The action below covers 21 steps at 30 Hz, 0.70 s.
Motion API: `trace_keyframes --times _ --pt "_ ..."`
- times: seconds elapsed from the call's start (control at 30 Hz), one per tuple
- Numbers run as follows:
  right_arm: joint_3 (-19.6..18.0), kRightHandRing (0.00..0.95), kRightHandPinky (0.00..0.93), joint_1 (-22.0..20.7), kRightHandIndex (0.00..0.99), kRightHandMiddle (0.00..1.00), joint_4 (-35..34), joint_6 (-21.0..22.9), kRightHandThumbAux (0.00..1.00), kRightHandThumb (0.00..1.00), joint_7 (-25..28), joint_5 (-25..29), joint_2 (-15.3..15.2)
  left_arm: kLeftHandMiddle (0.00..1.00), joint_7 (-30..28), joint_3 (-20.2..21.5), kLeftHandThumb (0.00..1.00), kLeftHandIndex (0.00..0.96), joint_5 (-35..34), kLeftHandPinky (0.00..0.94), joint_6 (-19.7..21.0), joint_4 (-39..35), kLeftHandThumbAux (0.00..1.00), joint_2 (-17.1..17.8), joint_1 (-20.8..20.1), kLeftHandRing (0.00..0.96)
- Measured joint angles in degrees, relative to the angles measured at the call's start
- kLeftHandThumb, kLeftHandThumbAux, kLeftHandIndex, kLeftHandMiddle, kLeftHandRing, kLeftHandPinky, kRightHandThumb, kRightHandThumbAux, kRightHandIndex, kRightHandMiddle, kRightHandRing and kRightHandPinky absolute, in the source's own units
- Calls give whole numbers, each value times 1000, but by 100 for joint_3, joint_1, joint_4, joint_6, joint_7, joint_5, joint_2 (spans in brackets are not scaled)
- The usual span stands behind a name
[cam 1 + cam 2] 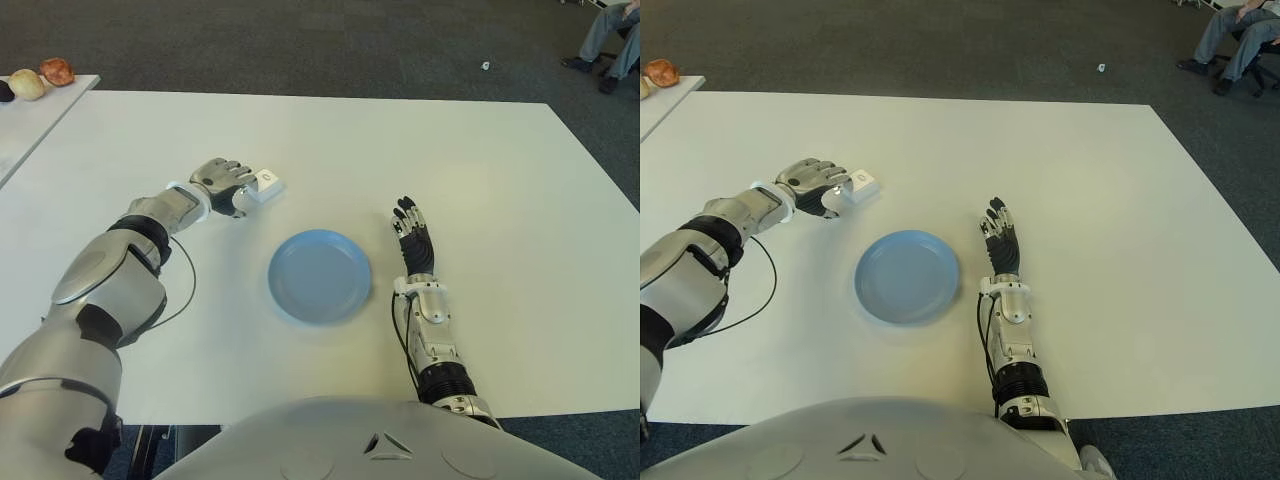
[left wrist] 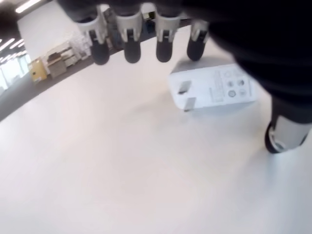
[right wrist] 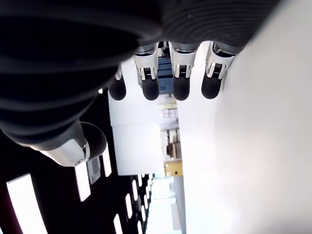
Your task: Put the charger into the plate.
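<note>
The white charger (image 1: 266, 183) lies on the table (image 1: 480, 180), away from the blue plate (image 1: 320, 276). The left hand (image 1: 222, 184) is placed around it, fingers not yet closed. A firm squeeze is needed before lifting. The right hand (image 1: 414, 240) is stretched flat beside the plate.

Table (image 1: 520, 200): smooth matt white | plate (image 1: 320, 276): smooth pale-blue plastic, slight sheen | charger (image 2: 214, 90): glossy white plastic, metal prongs | left hand (image 1: 225, 186): silvery shell, dark rubbery fingertips | floor (image 1: 300, 45): rough grey carpet
</note>
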Motion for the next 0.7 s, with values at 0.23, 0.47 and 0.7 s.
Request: trace_keyframes --times 0.23,0.47,0.7 --pt "10 107 30 51 0 134 -57 7 505 0 7 -5 -4 0 515 -566 0 0 583 0 16 -7 626 332 -107 0" --pt "9 113 26 63 0 142 -69 7 504 0 7 -15 -16 0 773 -943 0 0 1056 0 -124 -26 650 824 -233 0" --pt "9 125 38 67 0 150 -72 9 502 0 6 -30 -45 0 1096 -1144 0 0 1292 0 -125 -40 654 1009 -232 0"
